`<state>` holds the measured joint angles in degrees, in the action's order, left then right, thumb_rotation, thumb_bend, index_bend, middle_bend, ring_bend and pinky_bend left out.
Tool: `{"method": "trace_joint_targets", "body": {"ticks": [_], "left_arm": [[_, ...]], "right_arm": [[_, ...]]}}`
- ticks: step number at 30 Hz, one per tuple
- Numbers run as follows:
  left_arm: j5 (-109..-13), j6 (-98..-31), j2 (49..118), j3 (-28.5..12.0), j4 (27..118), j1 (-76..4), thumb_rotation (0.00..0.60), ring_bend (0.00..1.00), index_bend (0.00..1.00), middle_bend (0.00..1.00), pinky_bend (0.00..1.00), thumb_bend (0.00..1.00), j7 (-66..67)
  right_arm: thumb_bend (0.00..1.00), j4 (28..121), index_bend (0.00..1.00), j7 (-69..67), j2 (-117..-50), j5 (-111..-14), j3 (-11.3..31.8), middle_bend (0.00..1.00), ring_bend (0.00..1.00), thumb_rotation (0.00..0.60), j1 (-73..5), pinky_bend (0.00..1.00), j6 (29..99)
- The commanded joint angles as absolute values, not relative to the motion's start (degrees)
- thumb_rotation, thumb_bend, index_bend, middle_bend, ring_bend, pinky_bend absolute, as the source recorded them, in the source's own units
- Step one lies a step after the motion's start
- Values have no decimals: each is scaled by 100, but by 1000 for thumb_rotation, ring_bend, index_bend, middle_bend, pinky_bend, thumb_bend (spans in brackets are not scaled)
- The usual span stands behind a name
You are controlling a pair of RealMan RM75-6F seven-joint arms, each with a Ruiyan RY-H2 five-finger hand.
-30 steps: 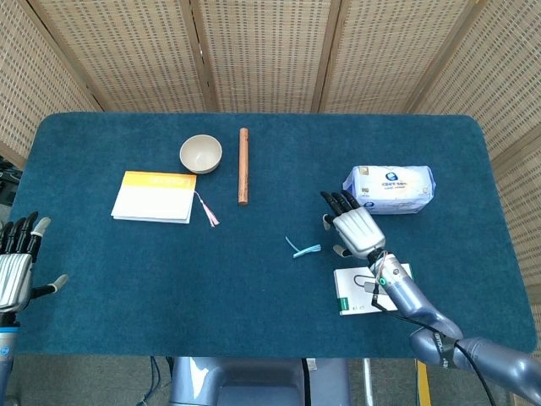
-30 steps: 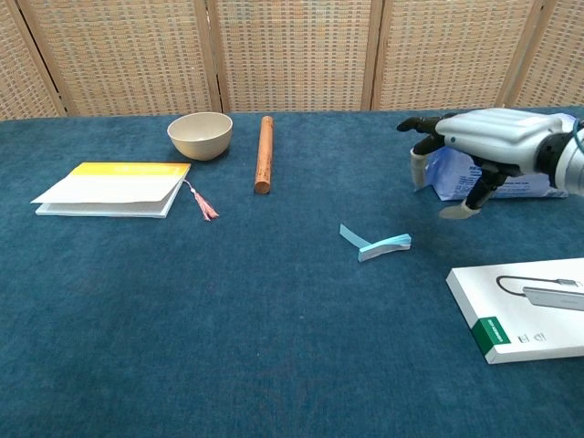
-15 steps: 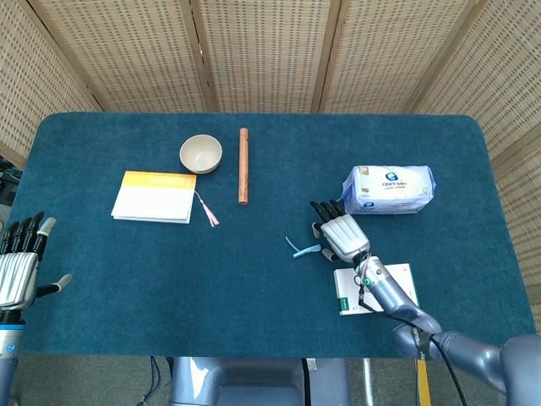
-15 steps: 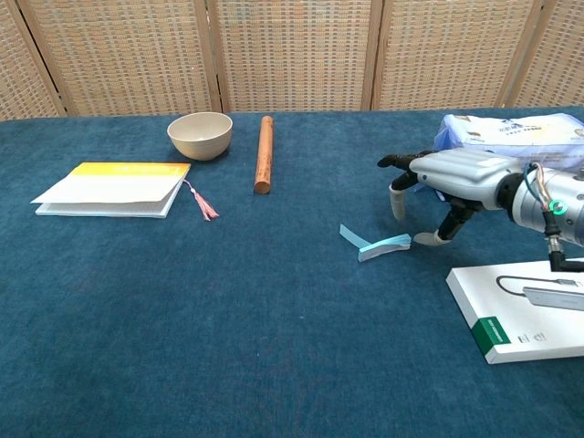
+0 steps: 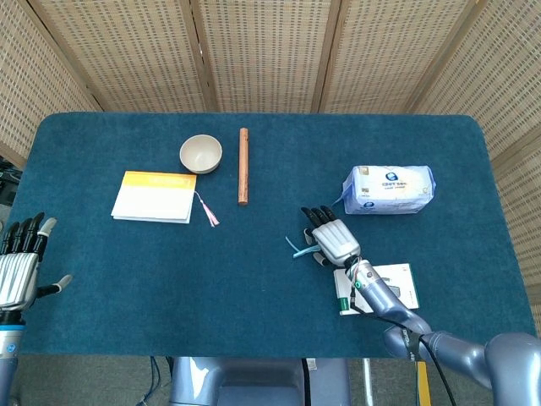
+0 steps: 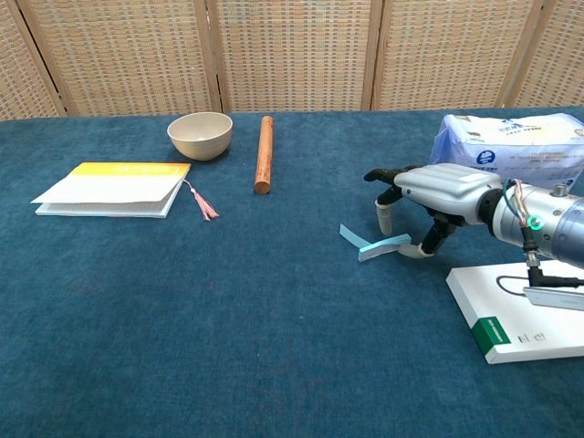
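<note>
Blue strip (image 6: 375, 244) flat on tabletop (image 6: 228, 319), bowed up at its middle, so easy to pinch. Right hand (image 6: 429, 196) arched palm-down over its right end, fingers (image 6: 384, 212) apart, thumb tip at strip's end, gripping nothing. Left hand (image 5: 17, 271) off tabletop's left edge, fingers spread, empty.

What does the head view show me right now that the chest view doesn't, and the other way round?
Only the head view shows the left hand, fingers spread, off the table's left edge. Only the chest view shows the right hand's fingers arched over the blue strip, thumb tip at its end. Both show the bowl, wooden rod, notebook, tissue pack and white box.
</note>
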<state>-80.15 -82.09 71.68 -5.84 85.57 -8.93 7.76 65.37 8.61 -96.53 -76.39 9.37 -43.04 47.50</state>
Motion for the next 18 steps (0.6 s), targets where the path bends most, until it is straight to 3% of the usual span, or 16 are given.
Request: {"method": "trace_joint_targets", "body": {"ticks": [1, 18], "left_arm": [[-8012, -8203, 7165, -580, 8556, -894, 600, 0, 0, 0, 0, 0, 771], [-8016, -8195, 7140, -559, 8566, -898, 600, 0, 0, 0, 0, 0, 709]], "right_arm": [[363, 6488, 464, 863, -9707, -7614, 926, 0, 0, 600, -4323, 0, 4748], [414, 6147, 548, 903, -9924, -7479, 907, 0, 0, 600, -4392, 13, 4746]]}}
